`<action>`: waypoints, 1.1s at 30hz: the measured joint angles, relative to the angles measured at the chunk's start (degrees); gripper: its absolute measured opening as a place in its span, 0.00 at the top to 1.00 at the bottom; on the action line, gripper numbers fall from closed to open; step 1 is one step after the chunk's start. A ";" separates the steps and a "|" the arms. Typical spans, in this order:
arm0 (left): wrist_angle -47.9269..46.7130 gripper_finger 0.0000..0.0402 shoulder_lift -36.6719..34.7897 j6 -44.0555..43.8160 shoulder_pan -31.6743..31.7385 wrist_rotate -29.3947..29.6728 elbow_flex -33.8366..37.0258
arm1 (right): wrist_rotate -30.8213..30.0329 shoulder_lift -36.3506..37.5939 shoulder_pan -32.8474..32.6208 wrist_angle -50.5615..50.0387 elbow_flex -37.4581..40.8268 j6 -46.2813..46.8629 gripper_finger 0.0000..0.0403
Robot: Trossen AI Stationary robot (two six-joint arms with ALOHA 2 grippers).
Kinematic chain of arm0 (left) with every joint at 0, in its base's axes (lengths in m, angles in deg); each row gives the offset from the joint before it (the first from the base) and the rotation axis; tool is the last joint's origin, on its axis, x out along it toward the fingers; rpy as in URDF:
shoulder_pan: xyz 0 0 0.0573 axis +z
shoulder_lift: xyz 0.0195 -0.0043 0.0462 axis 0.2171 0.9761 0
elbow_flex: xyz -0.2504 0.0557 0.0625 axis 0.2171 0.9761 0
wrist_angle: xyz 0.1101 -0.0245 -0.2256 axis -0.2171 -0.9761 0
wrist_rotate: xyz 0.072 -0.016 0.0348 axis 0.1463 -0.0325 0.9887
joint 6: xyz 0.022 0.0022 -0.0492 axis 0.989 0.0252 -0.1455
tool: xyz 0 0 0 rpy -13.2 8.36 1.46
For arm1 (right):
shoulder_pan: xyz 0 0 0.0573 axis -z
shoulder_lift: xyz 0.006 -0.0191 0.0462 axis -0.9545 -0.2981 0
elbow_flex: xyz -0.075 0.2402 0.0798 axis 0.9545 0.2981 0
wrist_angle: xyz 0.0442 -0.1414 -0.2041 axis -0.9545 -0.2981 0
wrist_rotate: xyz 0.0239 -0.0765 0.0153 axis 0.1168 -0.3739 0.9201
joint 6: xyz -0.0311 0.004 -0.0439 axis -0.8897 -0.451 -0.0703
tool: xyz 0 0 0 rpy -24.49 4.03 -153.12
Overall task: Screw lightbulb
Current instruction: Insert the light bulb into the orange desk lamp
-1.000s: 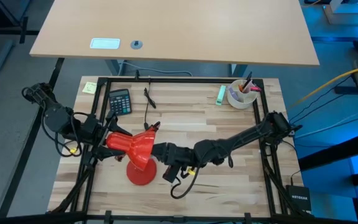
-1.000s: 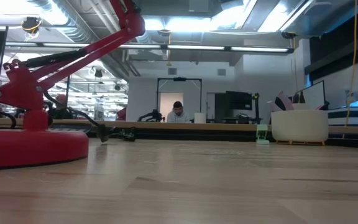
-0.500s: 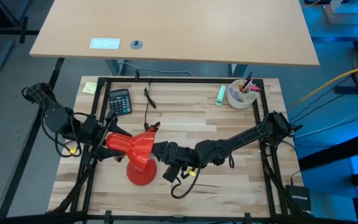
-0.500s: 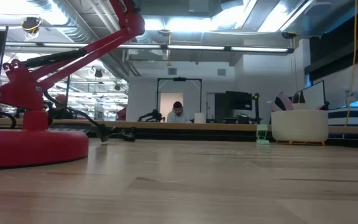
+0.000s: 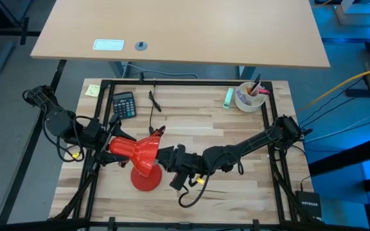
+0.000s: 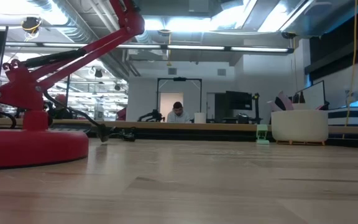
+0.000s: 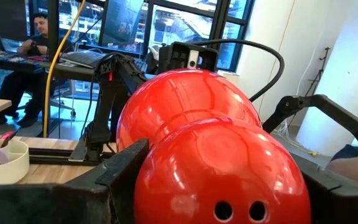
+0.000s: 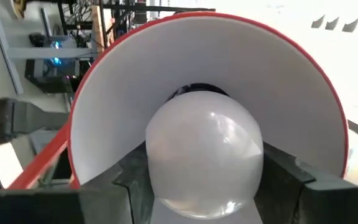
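A red desk lamp stands on its round base (image 5: 145, 179) at the table's near left, with its shade (image 5: 143, 151) held up and opening toward the right. My left gripper (image 5: 111, 144) is shut on the lamp's red rounded head (image 7: 219, 168) behind the shade. My right gripper (image 5: 162, 156) reaches level into the shade's mouth and is shut on the white lightbulb (image 8: 204, 158). The bulb sits deep inside the shade's white interior (image 8: 278, 74), and its screw base is hidden behind the globe. The low view shows only the lamp's base (image 6: 30, 146) and arm (image 6: 73, 56). My left gripper pinches the lamp head's bulging red back (image 7: 166, 180) between its two fingers (image 7: 124, 171), one on each side. It comes level from the table's left. The head is held up clear of the table. My right gripper pinches the lightbulb's round globe (image 8: 166, 168) between its two fingers (image 8: 132, 183), one on each side near its widest part. It comes about level from the table's right, pointing into the shade. The bulb points back into the dark socket (image 8: 197, 90).
A calculator (image 5: 123, 104) and a yellow note (image 5: 92, 90) lie at the far left. A white cup of pens (image 5: 249, 98) and a green item (image 5: 227, 97) stand at the far right. A black frame (image 5: 185, 82) rings the table. A person (image 6: 178, 112) sits in the room beyond.
My right gripper has rolled about its own pointing line at the shade's mouth, staying in place. The cable loop under its wrist has swung a little toward the near edge. The lamp and my left gripper have kept still.
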 joint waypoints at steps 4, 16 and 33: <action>-0.05 0.36 0.00 0.00 0.00 0.07 0.02 | 0.01 0.00 0.00 0.06 0.00 7.75 0.49; -0.77 0.36 0.34 1.21 0.00 0.02 0.02 | 1.53 0.20 0.87 -1.26 -0.11 47.26 0.48; -0.12 0.38 2.49 9.95 0.04 -0.06 -0.09 | 3.68 0.22 1.18 -3.51 -0.11 100.56 0.48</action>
